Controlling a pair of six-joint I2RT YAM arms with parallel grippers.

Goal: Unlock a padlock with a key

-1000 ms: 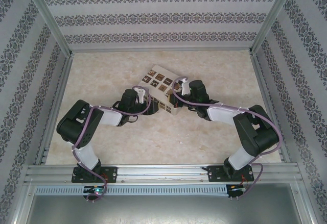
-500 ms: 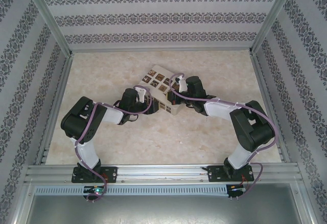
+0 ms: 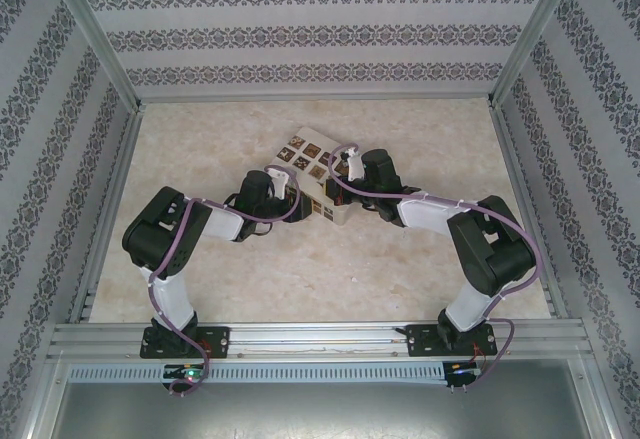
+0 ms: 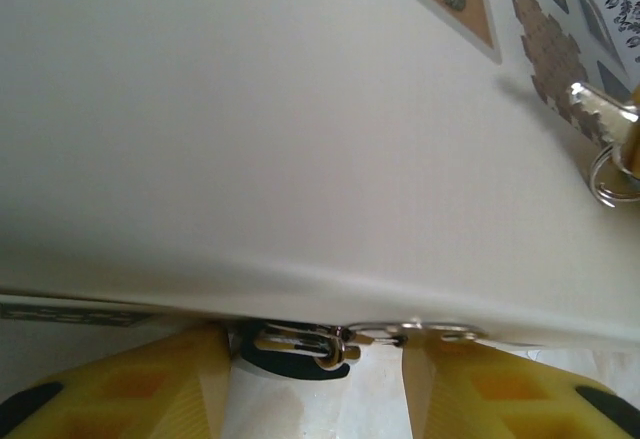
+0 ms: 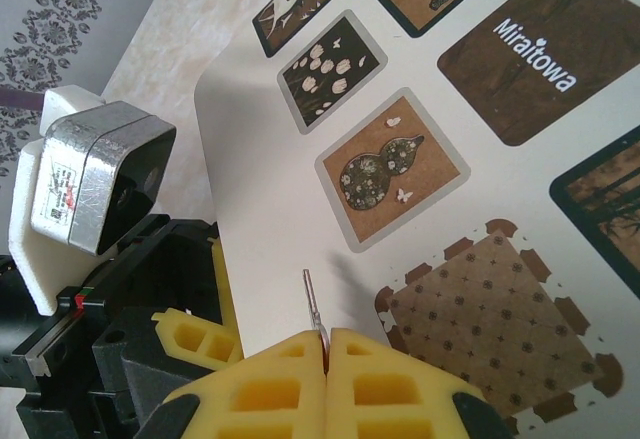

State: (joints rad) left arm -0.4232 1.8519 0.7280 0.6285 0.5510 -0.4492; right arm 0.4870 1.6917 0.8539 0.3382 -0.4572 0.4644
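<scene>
Cream box (image 3: 308,154) mid-worktop (image 3: 200,149) blocks straight path between tools. Left tool (image 4: 315,379) tight against box side. Right tool (image 5: 325,344) close over box top, pinched key (image 5: 312,299) jutting forward. Surrounding worktop open up to patterned walls (image 3: 300,34).

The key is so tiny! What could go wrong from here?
1. The right hand pinches the key just by its end, above the box. A bump on the box could twist the key or make it slip out.
2. What may be the padlock sits at the left hand, tucked under the box edge and half hidden. The key could miss its hole.
3. Both hands are close together at the box, so they could knock each other.
</scene>
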